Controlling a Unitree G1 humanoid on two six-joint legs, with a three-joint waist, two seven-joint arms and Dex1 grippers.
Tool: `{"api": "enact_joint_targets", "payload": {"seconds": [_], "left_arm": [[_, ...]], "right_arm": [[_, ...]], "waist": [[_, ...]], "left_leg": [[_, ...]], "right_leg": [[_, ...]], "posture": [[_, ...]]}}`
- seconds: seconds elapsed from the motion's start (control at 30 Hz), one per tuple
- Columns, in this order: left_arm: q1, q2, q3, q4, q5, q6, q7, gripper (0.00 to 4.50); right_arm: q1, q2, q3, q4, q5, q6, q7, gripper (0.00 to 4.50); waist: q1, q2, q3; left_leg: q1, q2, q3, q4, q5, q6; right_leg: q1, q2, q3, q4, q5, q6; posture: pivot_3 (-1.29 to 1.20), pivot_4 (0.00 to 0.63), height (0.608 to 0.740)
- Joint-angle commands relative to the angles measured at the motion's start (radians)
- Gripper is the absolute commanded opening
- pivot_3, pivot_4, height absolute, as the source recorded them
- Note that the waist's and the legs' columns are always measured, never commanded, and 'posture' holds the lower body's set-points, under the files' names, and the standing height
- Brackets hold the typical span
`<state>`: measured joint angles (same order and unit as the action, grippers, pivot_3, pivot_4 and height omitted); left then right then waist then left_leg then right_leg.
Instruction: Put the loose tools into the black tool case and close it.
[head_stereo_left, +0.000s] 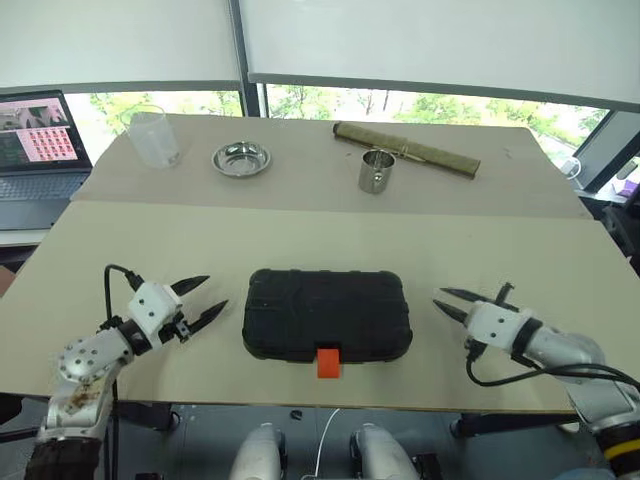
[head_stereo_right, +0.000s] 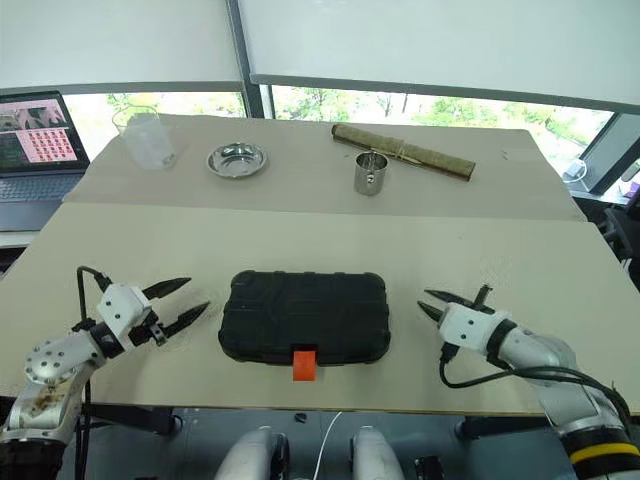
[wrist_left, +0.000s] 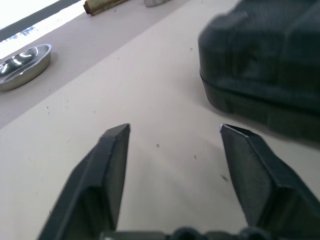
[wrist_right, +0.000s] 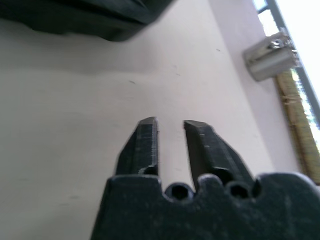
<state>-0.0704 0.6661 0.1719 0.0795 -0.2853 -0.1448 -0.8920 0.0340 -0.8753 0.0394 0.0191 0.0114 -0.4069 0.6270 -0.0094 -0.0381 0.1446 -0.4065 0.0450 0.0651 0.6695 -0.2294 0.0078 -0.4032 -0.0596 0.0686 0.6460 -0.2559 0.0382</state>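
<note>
Tool case: the black tool case (head_stereo_left: 327, 315) lies shut and flat on the table (head_stereo_left: 300, 235), near its front edge, lid down all round, so nothing of its inside shows.
Latch: the small orange latch (head_stereo_left: 328, 362) sits at the middle of the case's front edge.
Other containers: beyond the case stand a steel cup (head_stereo_left: 376, 171), a shallow steel dish (head_stereo_left: 241, 158) with nothing seen in it, and a clear plastic beaker (head_stereo_left: 153, 136).
Left tool (head_stereo_left: 203, 301): just left of the case, apart from it, pointing toward it roughly level; fingers spread, gripping nothing.
Right tool (head_stereo_left: 450, 303): just right of the case, apart from it, pointing toward it; fingers drawn nearly together with a narrow gap, gripping nothing.
Case surface: textured, ribbed top, rounded corners.
</note>
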Motion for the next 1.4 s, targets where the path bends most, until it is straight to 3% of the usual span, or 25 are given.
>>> {"api": "enact_joint_targets", "payload": {"seconds": [0.03,0.13,0.3,0.4,0.47,0.67,0.93,1.07,1.23,1.4], "left_arm": [[-0.158,0.02,-0.051,0.063,0.01,0.092,-0.03,1.17],[-0.293,0.009,-0.111,0.182,0.085,0.061,-0.035,0.13],[-0.47,-0.019,-0.234,0.398,0.16,0.118,-0.127,0.05],[-0.517,-0.024,-0.274,0.471,0.195,0.091,-0.168,0.05],[-0.527,-0.021,-0.299,0.473,0.187,0.162,-0.223,0.05],[-0.438,-0.006,-0.284,0.355,0.141,0.249,-0.281,0.05],[-0.127,0.033,-0.119,-0.038,-0.01,0.41,-0.219,0.05],[-0.048,0.022,-0.042,-0.152,-0.085,0.483,-0.161,0.05],[-0.111,0.047,0.016,-0.143,-0.148,0.526,-0.157,0.05],[-0.275,0.059,-0.039,-0.112,-0.181,0.592,-0.2,0.05]], "right_arm": [[0.129,-0.063,-0.029,-0.242,0.15,0.132,0.136,0.0],[0.183,-0.062,0.005,-0.346,0.132,0.211,0.163,0.0],[0.179,-0.014,0.132,-0.461,0.066,0.395,0.189,0.0],[0.133,0.021,0.18,-0.476,0.046,0.458,0.2,0.0],[0.06,0.067,0.219,-0.446,0.025,0.481,0.203,0.0],[-0.116,0.171,0.242,-0.313,-0.027,0.488,0.184,0.0],[-0.313,0.236,0.217,-0.061,-0.046,0.383,0.178,0.0],[-0.353,0.235,0.188,0.01,-0.037,0.341,0.179,0.0],[-0.273,0.167,0.106,-0.057,0.067,0.4,0.265,0.0],[-0.104,0.082,0.024,-0.248,0.191,0.522,0.338,0.0]], "waist": [[0.009,0.0,0.0],[0.006,-0.001,0.0],[-0.005,-0.001,-0.001],[-0.012,-0.004,0.0],[-0.013,-0.005,0.0],[-0.016,-0.006,0.0],[-0.027,-0.005,0.001],[-0.022,-0.005,0.001],[0.001,-0.005,0.002],[0.015,-0.004,0.002]], "left_leg": [[0.0,-0.001,-0.001,0.0,0.0,0.0],[0.0,-0.002,0.0,0.0,0.0,0.0],[0.0,-0.002,0.0,0.001,0.0,0.0],[0.0,-0.001,0.0,0.001,0.0,0.0],[0.0,0.0,0.0,0.001,0.0,0.0],[0.001,0.002,0.0,0.001,0.0,0.0],[0.001,0.003,-0.001,0.001,0.0,0.0],[0.0,0.003,-0.001,0.0,0.0,0.0],[0.0,0.002,-0.001,0.001,0.0,0.0],[-0.001,0.0,-0.001,0.001,0.0,0.0]], "right_leg": [[0.0,0.0,-0.001,0.0,0.0,0.0],[0.001,0.001,-0.001,0.0,0.0,0.0],[0.0,0.003,0.0,0.0,0.0,0.0],[-0.001,0.004,0.001,0.0,0.0,0.0],[-0.001,0.005,0.0,0.0,0.0,0.0],[-0.001,0.007,0.0,0.001,0.0,-0.002],[-0.002,0.005,0.0,0.002,0.0,-0.003],[-0.002,0.003,0.0,0.002,0.0,-0.003],[-0.002,0.003,0.0,0.002,0.0,-0.003],[-0.002,0.003,-0.002,0.001,0.0,-0.003]], "posture": [[0.0,0.15,0.74],[0.0,0.15,0.74],[0.0,0.15,0.74],[0.0,0.15,0.74],[0.0,0.15,0.74],[0.0,0.15,0.74],[0.0,0.15,0.74],[0.0,0.15,0.74],[0.0,0.15,0.74],[0.0,0.15,0.74]]}}
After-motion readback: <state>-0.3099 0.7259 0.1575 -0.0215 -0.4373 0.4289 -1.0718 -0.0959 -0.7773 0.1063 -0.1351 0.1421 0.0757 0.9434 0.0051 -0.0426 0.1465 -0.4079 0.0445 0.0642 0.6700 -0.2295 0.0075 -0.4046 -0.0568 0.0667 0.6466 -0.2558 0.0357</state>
